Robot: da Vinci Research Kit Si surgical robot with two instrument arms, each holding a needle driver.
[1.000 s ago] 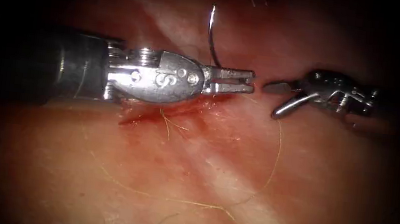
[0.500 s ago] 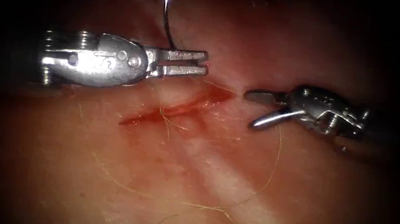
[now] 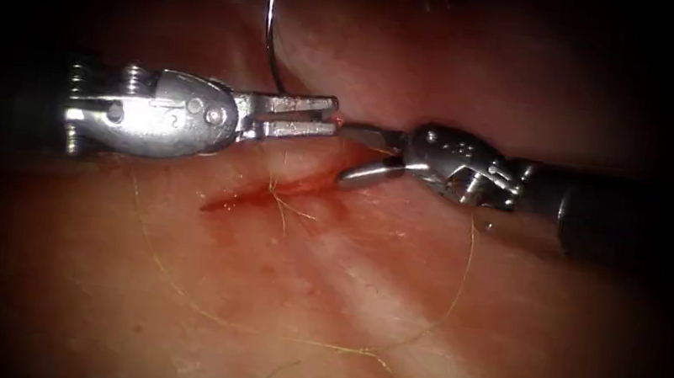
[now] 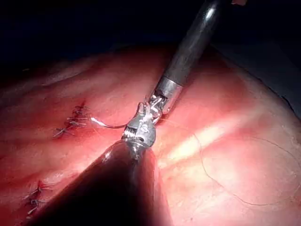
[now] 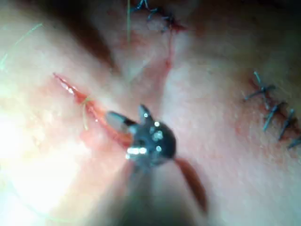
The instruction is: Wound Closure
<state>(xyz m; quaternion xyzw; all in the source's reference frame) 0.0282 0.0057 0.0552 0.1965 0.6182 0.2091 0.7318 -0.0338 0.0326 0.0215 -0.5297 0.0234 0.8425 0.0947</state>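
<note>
so the left tool (image 3: pixel 324 120) pinches the stiff, slippery needle (image 3: pixel 270 37) near its tail, clear of the tissue (image 3: pixel 423 326), while the right tool (image 3: pixel 366 154) gapes empty.

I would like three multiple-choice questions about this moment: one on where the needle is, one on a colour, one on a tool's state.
1. Where is the needle?
A. Buried in the cut.
B. In the left tool's fingers, not in the tissue.
C. Lying loose on the tissue.

2. What colour is the loose thread on the tissue?
A. Blue.
B. Pale yellow.
C. Black.

3. The right tool's fingers are:
A. Open, holding nothing.
B. Shut on the needle.
C. Shut on the thread.

Key: 1 B, the left tool's shut fingers grip the needle near one end; 2 B, it shows as a yellowish line; 3 A, a gap parts its fingers.
</note>
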